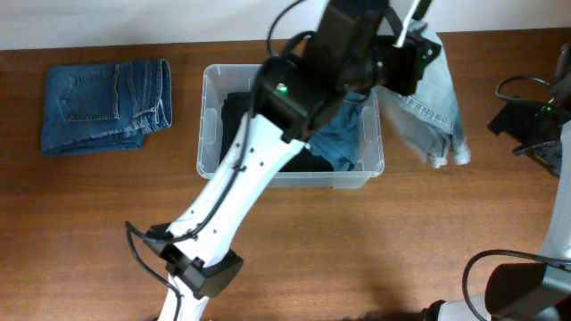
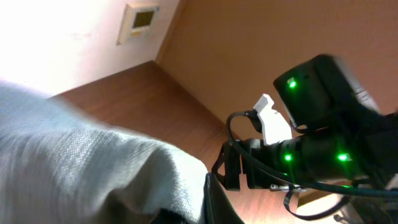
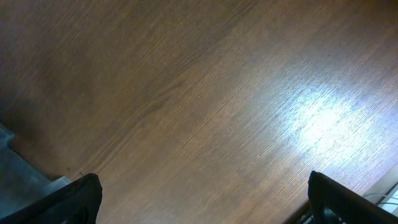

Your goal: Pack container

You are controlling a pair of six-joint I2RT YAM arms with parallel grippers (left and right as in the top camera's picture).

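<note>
Left gripper clamped on pale jeans at 2 o'clock of container, left arm masking its middle, folded jeans at 9 o'clock, right gripper spread wide over table.

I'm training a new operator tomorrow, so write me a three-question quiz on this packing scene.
1. True or false: the folded blue denim jeans lie inside the clear plastic rectangular container.
2. Fill in: the right gripper has its jaws ____ above the brown wooden table.
3. What holds the pale-blue denim garment hanging beside the container?
A. left gripper
B. right gripper
C. nothing; it lies flat on the table

Key
1. False: they lie on the table, left of the container.
2. open
3. A
</note>
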